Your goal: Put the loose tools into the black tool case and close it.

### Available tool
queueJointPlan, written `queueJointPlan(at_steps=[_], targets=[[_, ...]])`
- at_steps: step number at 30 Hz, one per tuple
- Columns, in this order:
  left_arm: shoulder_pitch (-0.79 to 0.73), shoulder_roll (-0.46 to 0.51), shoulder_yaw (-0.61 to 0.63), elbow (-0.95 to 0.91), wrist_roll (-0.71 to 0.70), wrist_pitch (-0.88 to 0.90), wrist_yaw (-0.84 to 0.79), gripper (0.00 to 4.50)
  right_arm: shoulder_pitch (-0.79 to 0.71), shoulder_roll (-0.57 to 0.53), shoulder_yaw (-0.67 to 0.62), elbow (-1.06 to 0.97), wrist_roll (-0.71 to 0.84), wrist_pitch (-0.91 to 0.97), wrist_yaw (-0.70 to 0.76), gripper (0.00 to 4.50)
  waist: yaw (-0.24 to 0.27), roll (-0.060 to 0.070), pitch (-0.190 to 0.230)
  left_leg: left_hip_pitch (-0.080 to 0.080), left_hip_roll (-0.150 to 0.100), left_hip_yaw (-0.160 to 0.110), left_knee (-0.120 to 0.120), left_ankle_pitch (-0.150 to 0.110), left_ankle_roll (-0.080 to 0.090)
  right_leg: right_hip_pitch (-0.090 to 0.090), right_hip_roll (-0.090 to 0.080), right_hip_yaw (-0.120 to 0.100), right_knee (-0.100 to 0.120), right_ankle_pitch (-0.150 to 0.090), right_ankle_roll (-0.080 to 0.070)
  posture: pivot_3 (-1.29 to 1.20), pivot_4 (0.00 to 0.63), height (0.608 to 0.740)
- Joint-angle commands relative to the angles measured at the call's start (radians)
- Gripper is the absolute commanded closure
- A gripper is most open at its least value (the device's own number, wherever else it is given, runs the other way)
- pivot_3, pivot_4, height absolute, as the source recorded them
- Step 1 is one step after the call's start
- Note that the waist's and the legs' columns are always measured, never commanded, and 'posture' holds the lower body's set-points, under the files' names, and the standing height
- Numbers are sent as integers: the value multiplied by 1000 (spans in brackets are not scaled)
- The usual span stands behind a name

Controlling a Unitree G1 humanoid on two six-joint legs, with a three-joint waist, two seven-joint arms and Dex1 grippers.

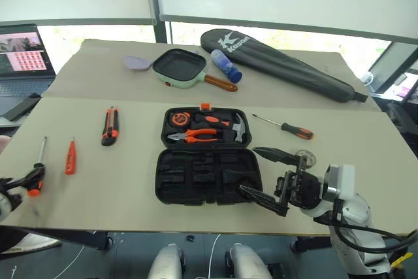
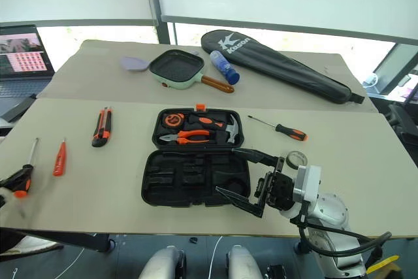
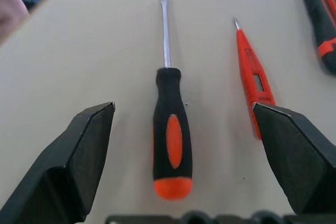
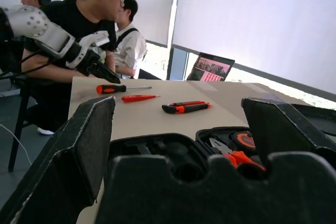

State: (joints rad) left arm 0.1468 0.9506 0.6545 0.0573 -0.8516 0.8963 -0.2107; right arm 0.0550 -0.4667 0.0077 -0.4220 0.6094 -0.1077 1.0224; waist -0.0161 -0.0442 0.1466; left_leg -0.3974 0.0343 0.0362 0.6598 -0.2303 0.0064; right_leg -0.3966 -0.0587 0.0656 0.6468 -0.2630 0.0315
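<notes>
The black tool case (image 1: 206, 155) lies open in the middle of the table (image 1: 366, 161), its far half holding pliers (image 1: 194, 136) and a hammer (image 1: 225, 125), its near half showing bare slots.

The left gripper (image 3: 184, 145) hangs over the table's left edge with its fingers spread wide and nothing between them — a black-and-orange screwdriver (image 3: 170, 124) lies on the table below the gap, handle toward the gripper. Just beside it lies the small orange tester screwdriver (image 1: 70, 157), and farther toward the case the utility knife (image 1: 110, 125).

The right gripper (image 1: 264, 174) is at the case's right end, fingers released and apart, pointing toward the case and holding nothing. Behind it the tape roll (image 2: 296, 159) rests on the table, and the second screwdriver (image 1: 287, 127) lies near the case's far right corner.

At the back sit a green pan (image 1: 181, 68), a blue bottle (image 1: 226, 66) and a long black bag (image 1: 281, 63). From the right wrist view, people (image 4: 100, 19) sit past the table's left end.
</notes>
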Motion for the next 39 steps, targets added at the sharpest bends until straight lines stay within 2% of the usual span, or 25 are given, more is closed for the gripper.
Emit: queueJointPlan(at_steps=[1,4,12,14,16,19,21,22,25,26,29,34,39], targets=[[-57,15,-45,88,80,22,-18,0,-12,-11,-9,-17,6,11,0,33,-4,-1,0,-1,0,0,0,0,0,-1,0,0,0,0,0,0,150,740],[-86,0,-47,109,105,40,-31,690,-14,-17,-17,-15,5,15,1,0,-2,1,1,-2,0,1,-1,0,-1,-4,-1,1,1,0,0,0,150,740],[-90,-58,58,74,133,-123,-184,3637,15,-29,-54,-13,-2,-6,0,0,4,0,1,-5,1,1,-1,-1,-3,-7,-4,1,1,0,0,0,150,740],[-88,-36,50,39,163,-229,-286,3629,35,-47,-75,-25,16,13,0,0,5,-1,1,-6,0,0,-1,-2,-4,-7,-10,0,1,0,0,0,150,740],[-91,-14,10,-33,199,-394,-457,3629,65,-90,-113,-44,44,48,10,0,8,-2,1,-8,0,0,-1,-2,-5,-8,-13,-1,1,0,-1,0,150,740],[-103,20,-126,-139,251,-546,-674,3629,98,-137,-181,-56,62,73,-3,0,15,-2,1,-10,-1,1,-1,-4,-9,-7,-19,-4,-2,0,-1,0,150,740],[-141,50,-262,-195,315,-618,-770,3629,135,-169,-232,-56,63,76,3,0,19,1,0,-9,-1,1,-2,-5,-10,-7,-23,-4,-6,-2,-5,0,150,740],[-157,56,-304,-207,337,-642,-798,3629,148,-178,-247,-58,63,77,6,0,20,4,0,-10,-1,3,-2,-5,-9,-6,-25,-3,-6,-2,-6,0,150,740],[-350,3,-560,-278,417,-647,-862,3629,209,-204,-352,-43,63,83,-8,0,21,6,1,-10,-1,8,-5,-3,-7,-6,-25,-2,-5,0,-2,0,150,740],[-413,-17,-650,-284,458,-643,-891,3629,236,-211,-385,-36,65,83,-3,0,25,6,1,-10,-2,10,-5,1,0,-6,-19,-2,-6,1,-1,0,150,740],[-563,-91,-831,-231,589,-659,-923,3629,337,-231,-452,-32,85,112,38,0,29,6,1,-14,-2,14,1,2,3,-6,-9,-3,-5,2,4,0,150,740],[-743,-175,-1000,-72,765,-774,-978,3629,413,-219,-528,20,69,85,65,0,15,5,1,-16,-1,18,2,2,3,-7,0,1,-5,2,6,0,150,740],[-814,-213,-1057,33,863,-817,-989,3629,408,-206,-535,22,67,80,66,0,2,5,1,-13,-1,18,2,2,3,-7,2,4,-3,2,6,0,150,740]])
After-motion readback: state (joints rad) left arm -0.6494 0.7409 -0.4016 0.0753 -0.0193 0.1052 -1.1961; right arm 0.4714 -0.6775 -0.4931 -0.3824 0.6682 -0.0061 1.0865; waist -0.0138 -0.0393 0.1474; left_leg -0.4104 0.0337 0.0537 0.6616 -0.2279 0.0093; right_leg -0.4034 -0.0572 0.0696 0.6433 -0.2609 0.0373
